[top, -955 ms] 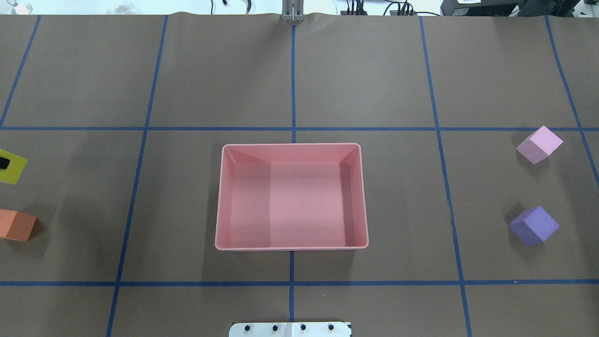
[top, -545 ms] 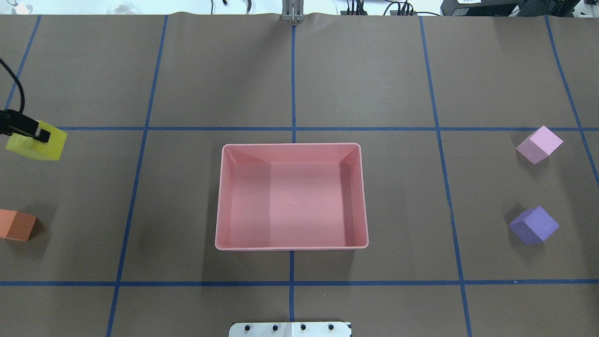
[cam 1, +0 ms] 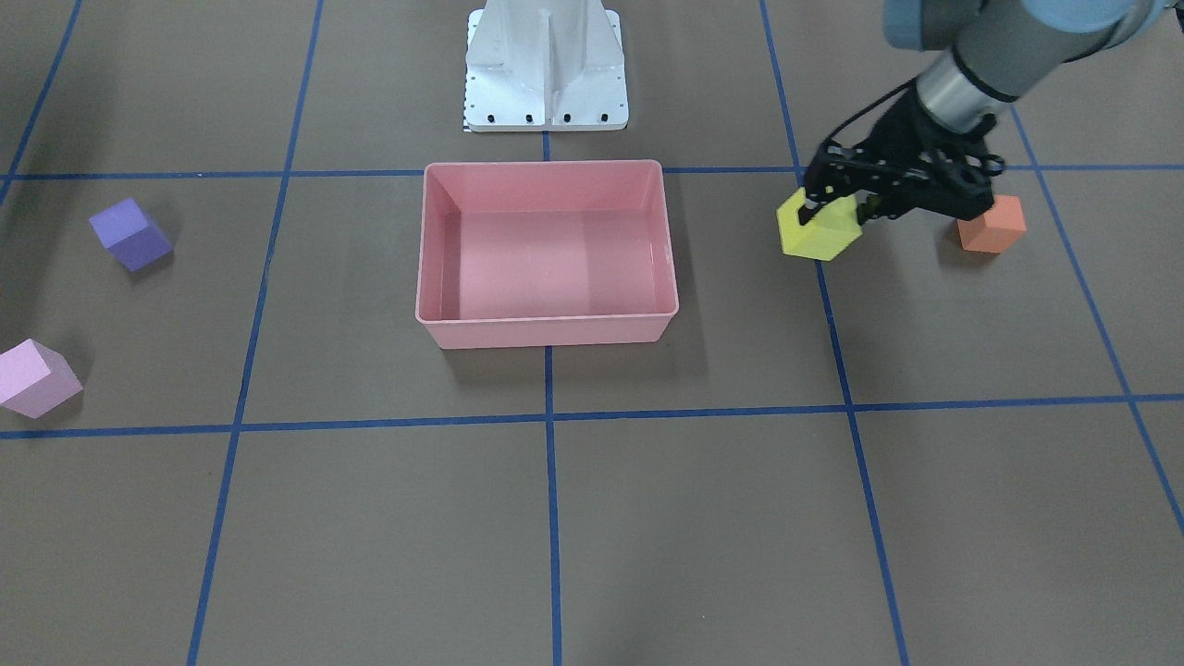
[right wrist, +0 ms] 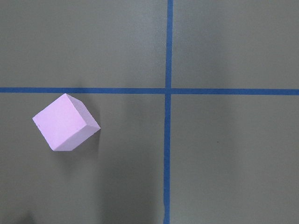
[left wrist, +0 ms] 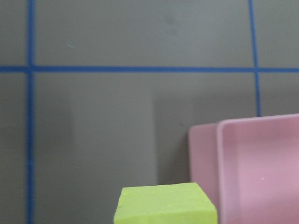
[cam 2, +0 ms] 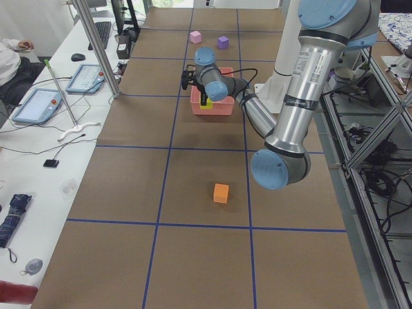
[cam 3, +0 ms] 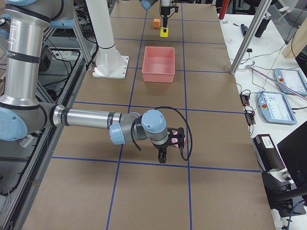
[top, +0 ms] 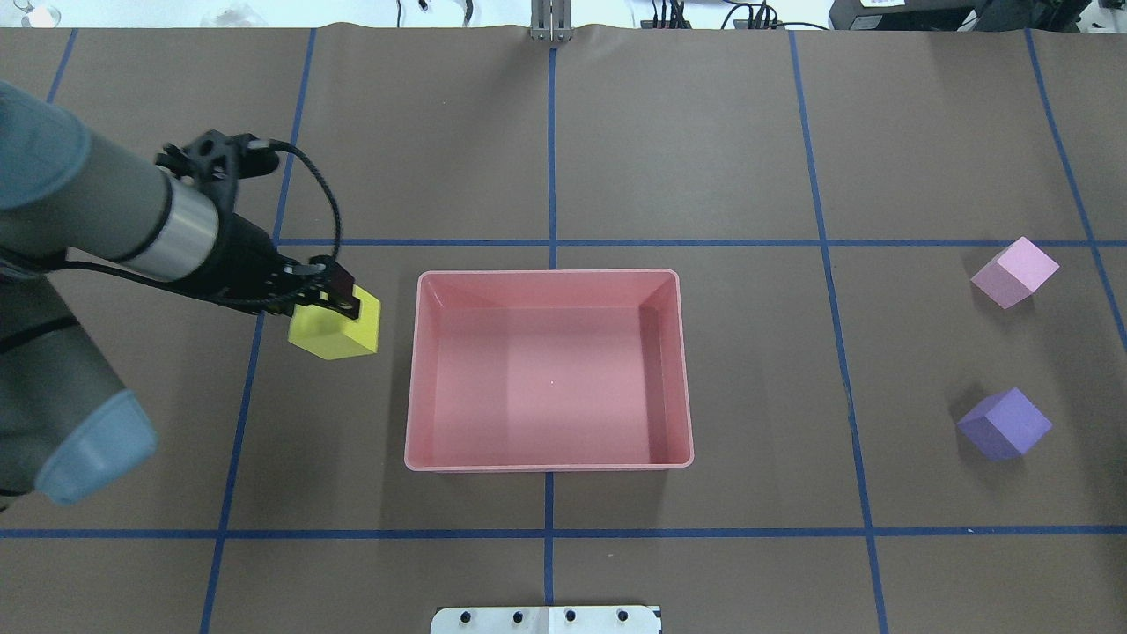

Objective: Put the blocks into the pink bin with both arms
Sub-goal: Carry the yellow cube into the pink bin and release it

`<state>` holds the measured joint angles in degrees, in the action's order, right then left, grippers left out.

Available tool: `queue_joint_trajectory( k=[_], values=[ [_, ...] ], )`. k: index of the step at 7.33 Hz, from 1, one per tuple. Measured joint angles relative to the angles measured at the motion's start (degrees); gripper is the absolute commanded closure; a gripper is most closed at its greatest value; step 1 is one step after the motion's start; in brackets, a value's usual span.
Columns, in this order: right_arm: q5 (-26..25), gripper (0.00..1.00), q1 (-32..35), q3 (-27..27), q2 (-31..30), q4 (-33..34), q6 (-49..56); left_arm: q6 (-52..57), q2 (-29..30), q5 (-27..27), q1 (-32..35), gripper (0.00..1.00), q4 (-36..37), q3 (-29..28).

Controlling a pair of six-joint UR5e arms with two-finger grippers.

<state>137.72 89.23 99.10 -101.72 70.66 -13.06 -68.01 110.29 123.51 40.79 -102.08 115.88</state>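
My left gripper (top: 342, 302) is shut on the yellow block (top: 337, 332) and holds it just left of the pink bin (top: 548, 275), outside the bin's left wall. The front view shows the same grip (cam 1: 832, 211) on the yellow block (cam 1: 818, 233). The left wrist view shows the yellow block (left wrist: 166, 204) beside the bin's rim (left wrist: 243, 123). The orange block (cam 1: 992, 227) sits behind the left arm and is hidden overhead. The light pink block (top: 1014, 271) and the purple block (top: 1004, 424) lie far right. My right gripper (cam 3: 162, 155) shows only in the exterior right view, and I cannot tell whether it is open or closed. Its wrist view shows the light pink block (right wrist: 65, 122).
The bin (cam 1: 546, 328) holds nothing. The white pedestal base (cam 1: 546, 65) stands in front of the bin. Blue tape lines cross the brown table. Tablets and cables lie on side benches beyond the table's edge (cam 2: 38, 103).
My left arm has swung right from the table's left edge, carrying the yellow block to the bin's left side. The arm now covers the orange block in the overhead view.
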Motion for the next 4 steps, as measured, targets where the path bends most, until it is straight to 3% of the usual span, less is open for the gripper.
queue_joint_trajectory(
  k=[1, 2, 3, 4],
  values=[
    [-1.0, 0.0, -1.1, 0.0, 0.3, -0.6, -1.2, -4.2, 5.7, -4.1, -5.3, 0.94, 4.5, -0.2],
    [-1.9, 0.0, -2.3, -0.1, 0.7, -0.8, -1.7, -6.9, 12.0, -8.7, -10.4, 0.36, 9.5, -1.2],
    [-2.4, 0.0, -3.4, -0.3, 1.3, -0.8, -1.9, -8.5, 17.0, -13.1, -14.5, 0.0, 12.8, -3.3],
    [-2.9, 0.0, -4.9, -0.5, 2.4, -0.9, -1.8, -9.1, 19.9, -16.6, -17.0, 0.0, 14.1, -5.5]
  ],
)
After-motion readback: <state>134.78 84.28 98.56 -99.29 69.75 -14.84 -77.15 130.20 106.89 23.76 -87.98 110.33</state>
